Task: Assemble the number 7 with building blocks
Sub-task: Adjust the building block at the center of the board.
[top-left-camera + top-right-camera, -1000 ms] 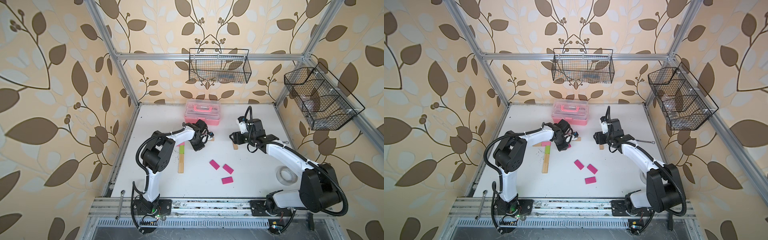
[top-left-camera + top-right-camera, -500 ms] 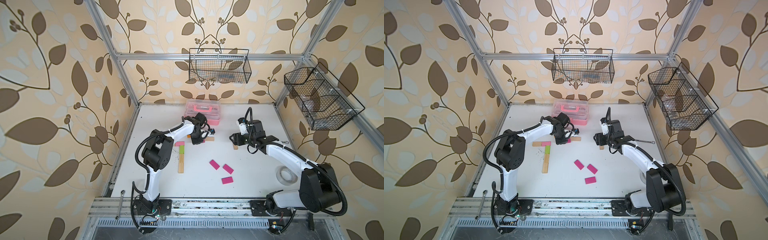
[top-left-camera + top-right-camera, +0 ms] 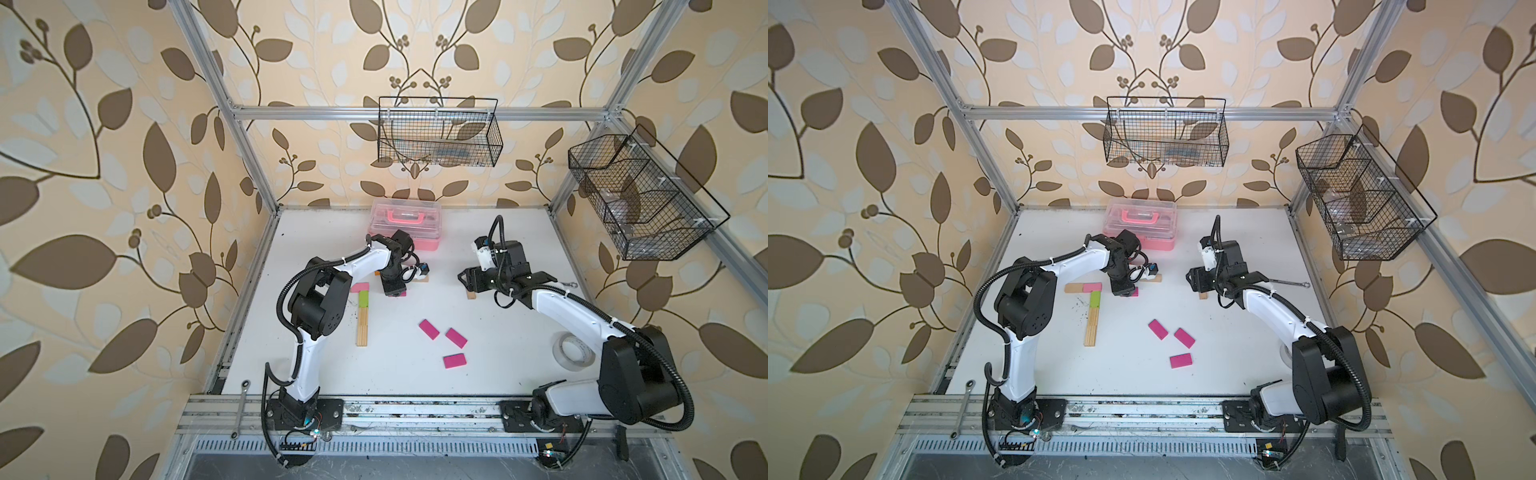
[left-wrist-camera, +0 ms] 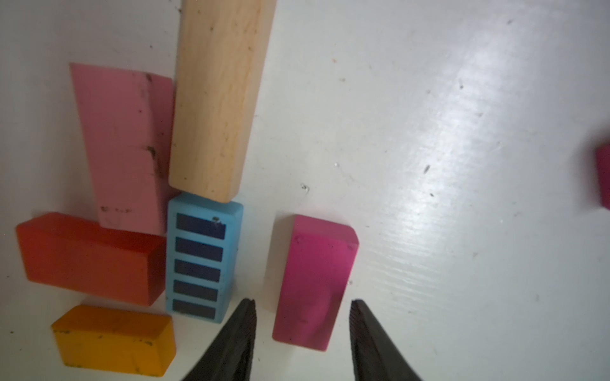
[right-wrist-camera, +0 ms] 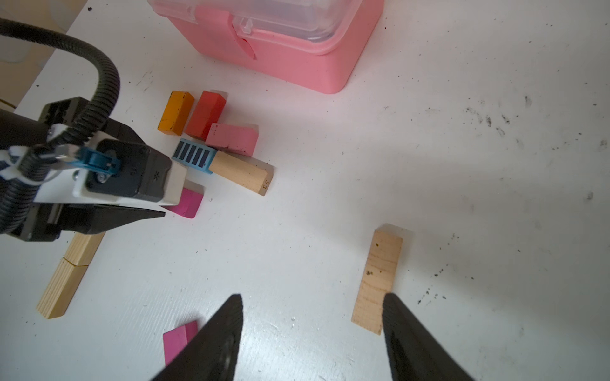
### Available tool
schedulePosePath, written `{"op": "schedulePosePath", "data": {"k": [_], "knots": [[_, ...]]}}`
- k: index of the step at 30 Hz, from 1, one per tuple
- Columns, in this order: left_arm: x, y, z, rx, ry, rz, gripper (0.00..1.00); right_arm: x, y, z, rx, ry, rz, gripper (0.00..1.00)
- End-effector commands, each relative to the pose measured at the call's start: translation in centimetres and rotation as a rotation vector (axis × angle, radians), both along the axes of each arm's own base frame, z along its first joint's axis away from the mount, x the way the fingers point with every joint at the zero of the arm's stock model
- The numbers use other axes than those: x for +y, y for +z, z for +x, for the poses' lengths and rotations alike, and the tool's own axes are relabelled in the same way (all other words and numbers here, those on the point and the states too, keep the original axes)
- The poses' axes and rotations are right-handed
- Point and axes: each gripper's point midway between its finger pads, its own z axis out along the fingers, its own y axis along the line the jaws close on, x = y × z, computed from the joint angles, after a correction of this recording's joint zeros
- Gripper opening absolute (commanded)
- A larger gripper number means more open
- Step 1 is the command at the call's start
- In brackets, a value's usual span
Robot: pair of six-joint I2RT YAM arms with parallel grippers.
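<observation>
Blocks of the number 7 (image 3: 1093,311) are laid flat on the left part of the white table (image 3: 395,386): a plain wood block (image 3: 1073,287) and a light pink block (image 3: 1092,286) are joined as the short bar, and a lime green block (image 3: 1095,299) with wood blocks (image 3: 1091,332) is set from its right end toward the front. Just beside it a loose group is found, shown clearly only by the wrist views: a red block (image 4: 89,257), an orange block (image 4: 112,339), a blue-striped block (image 4: 201,257) touched by the end of a long wood block (image 4: 218,99), and a magenta block (image 4: 313,280). The jaws of the left gripper (image 4: 301,305) are spread on both sides of the magenta block, with a gap at each side. The jaws of the right gripper (image 5: 312,297) are spread too, with nothing between them, and a single wood block (image 5: 378,280) is seen just beside one finger. Three magenta blocks (image 3: 429,329) are scattered near the middle. A pink case (image 3: 405,226) is placed at the back with its clear lid closed; what is inside cannot be told. A back wire basket (image 3: 478,141) and a side wire basket (image 3: 665,216) are hung on the leaf-patterned walls, their contents too dim to be named. In a top view the plain wood block is covered by the left arm (image 3: 353,266), and a tape roll (image 3: 575,351) is seen whole.
</observation>
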Motion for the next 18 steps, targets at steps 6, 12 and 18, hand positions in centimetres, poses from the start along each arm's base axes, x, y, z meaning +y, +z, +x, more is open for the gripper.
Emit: {"op": "schedulePosePath", "data": {"k": [6,12,18], "knots": [[0.2,11.3,1.9,-0.202,0.217,-0.302,0.99,3.2,-2.1,0.3,0.042,0.134,0.014,0.69],[4.2,17.8,3.0,-0.463,0.599,-0.449,0.99,8.7,-3.5,1.7,0.067,0.272,-0.015,0.73],[9.2,23.7,0.2,-0.599,0.926,-0.585,0.99,15.3,-3.7,3.9,0.044,0.349,-0.080,0.73]]}}
